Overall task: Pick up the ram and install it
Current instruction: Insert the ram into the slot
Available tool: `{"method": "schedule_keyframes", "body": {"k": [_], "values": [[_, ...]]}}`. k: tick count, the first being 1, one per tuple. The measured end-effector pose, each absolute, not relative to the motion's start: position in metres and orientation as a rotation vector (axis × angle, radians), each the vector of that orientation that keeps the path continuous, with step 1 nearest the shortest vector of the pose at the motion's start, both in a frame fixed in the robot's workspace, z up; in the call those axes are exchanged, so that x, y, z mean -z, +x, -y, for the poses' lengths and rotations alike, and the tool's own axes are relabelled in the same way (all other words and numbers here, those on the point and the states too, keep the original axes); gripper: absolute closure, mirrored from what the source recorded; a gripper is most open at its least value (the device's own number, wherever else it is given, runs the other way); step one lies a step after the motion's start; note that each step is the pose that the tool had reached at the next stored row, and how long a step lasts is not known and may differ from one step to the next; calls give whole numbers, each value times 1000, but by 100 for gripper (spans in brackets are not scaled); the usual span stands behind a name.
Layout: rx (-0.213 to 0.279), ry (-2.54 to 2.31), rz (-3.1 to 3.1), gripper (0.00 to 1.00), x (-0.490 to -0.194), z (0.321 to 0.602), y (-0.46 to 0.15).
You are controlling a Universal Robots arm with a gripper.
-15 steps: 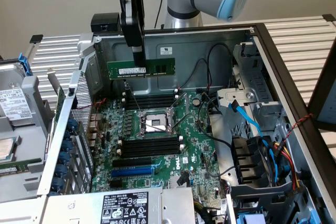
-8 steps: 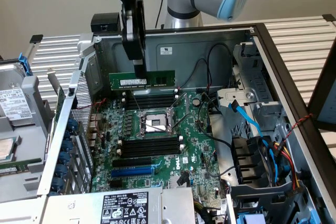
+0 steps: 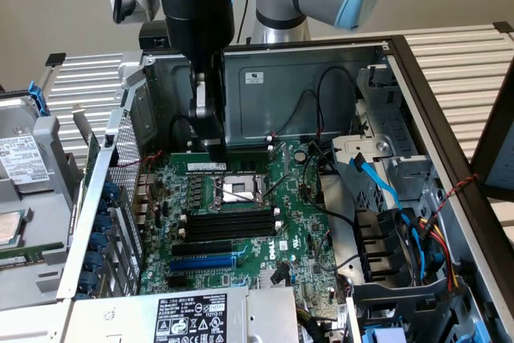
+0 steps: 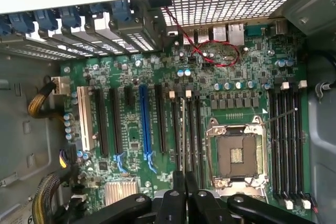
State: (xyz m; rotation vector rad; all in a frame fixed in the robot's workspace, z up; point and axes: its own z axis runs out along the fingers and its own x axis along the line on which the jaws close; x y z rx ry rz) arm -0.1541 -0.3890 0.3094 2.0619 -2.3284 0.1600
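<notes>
Nearest, well in front of the jaws, a power supply sticker (image 3: 191, 316) has print too small to read. Closer to them lie 1 blue slot (image 3: 201, 263), a Dell mark (image 3: 277, 251) and black slots (image 3: 229, 226) with clear air above. The gripper (image 3: 214, 152) pinches the ram (image 3: 241, 165), which sticks out either side of the jaws; its white label (image 3: 205, 166) is illegible.
</notes>
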Motion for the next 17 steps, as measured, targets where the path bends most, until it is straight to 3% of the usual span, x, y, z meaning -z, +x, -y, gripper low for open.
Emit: {"method": "schedule_keyframes", "body": {"k": [17], "values": [[-158, 2038, 2348, 88, -279, 392, -149]]}}
